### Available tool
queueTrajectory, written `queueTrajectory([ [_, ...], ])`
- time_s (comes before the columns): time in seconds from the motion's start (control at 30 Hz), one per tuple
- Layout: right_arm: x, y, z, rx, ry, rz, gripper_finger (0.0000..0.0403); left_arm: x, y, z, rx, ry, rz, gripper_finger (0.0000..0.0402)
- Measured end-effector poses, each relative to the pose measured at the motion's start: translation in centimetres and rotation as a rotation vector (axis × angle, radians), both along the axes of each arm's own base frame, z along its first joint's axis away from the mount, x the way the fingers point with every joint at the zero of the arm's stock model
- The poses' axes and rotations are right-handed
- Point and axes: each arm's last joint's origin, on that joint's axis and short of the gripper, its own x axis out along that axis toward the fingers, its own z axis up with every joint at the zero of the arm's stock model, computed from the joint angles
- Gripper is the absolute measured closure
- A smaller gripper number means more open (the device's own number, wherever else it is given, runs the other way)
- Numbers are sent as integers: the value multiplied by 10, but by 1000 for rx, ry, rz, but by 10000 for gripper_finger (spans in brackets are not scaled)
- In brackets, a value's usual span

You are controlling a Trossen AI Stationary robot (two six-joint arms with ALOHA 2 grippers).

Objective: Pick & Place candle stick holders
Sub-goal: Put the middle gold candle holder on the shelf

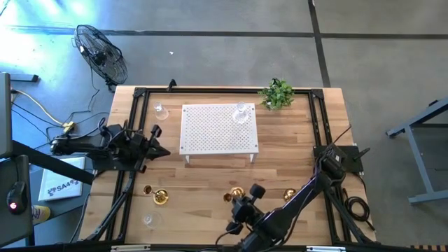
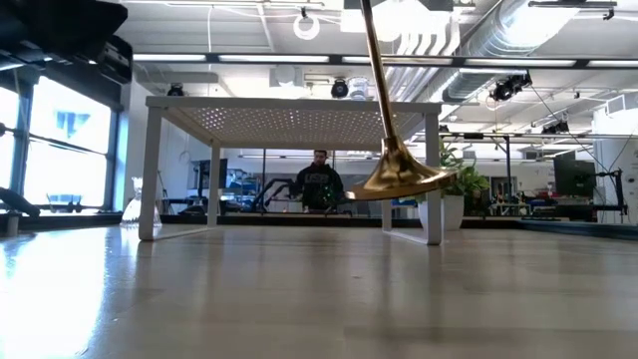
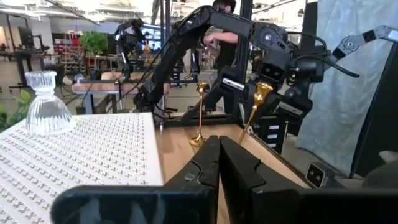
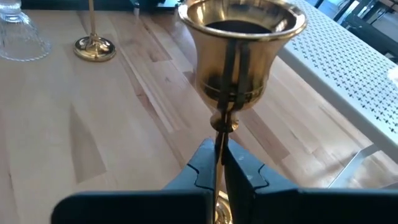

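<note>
My right gripper (image 1: 240, 201) hangs over the table's near middle, shut on a tall gold brass candle stick holder (image 1: 234, 194) with a cup top (image 4: 242, 43) and a flared base (image 2: 401, 176). More gold holders stand on the wood at the near left (image 1: 161, 197) and near right (image 1: 289, 195). A clear glass holder (image 3: 43, 104) stands on the white perforated stand (image 1: 218, 129). Two other glass ones sit at the far left (image 1: 162, 110) and near left (image 1: 149, 219). My left gripper (image 1: 166, 151) waits shut by the table's left edge, touching nothing. My right gripper pinches the holder's thin stem (image 4: 219, 140) between its two fingers, just below the cup. The fingers slant down from the table's near right side and lie across the stem. The holder hangs tilted below the fingers, its flared base lifted clear of the table.
The white stand fills the table's far middle on short legs. A small green plant (image 1: 278, 93) sits at the far right corner. A black frame (image 1: 140, 94) runs along the table's edges. A person (image 2: 319, 184) stands in the room beyond the table.
</note>
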Motion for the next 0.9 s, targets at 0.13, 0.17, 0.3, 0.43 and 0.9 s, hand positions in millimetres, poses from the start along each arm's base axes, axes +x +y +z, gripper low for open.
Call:
queueTrajectory([
  [0.13,2,-3,2,-6,10,7,400,0,0,2,2,-16,-15,359],
  [0.17,3,-3,2,-8,9,11,400,0,0,2,1,-16,-14,349],
  [0.3,5,-3,3,-24,23,25,400,0,0,2,-13,-12,-17,303],
  [0.43,6,-5,2,-18,30,22,400,-1,0,4,-62,-28,-26,258],
  [0.9,22,-23,26,-46,28,71,400,-5,-4,15,-33,-146,-178,213],
])
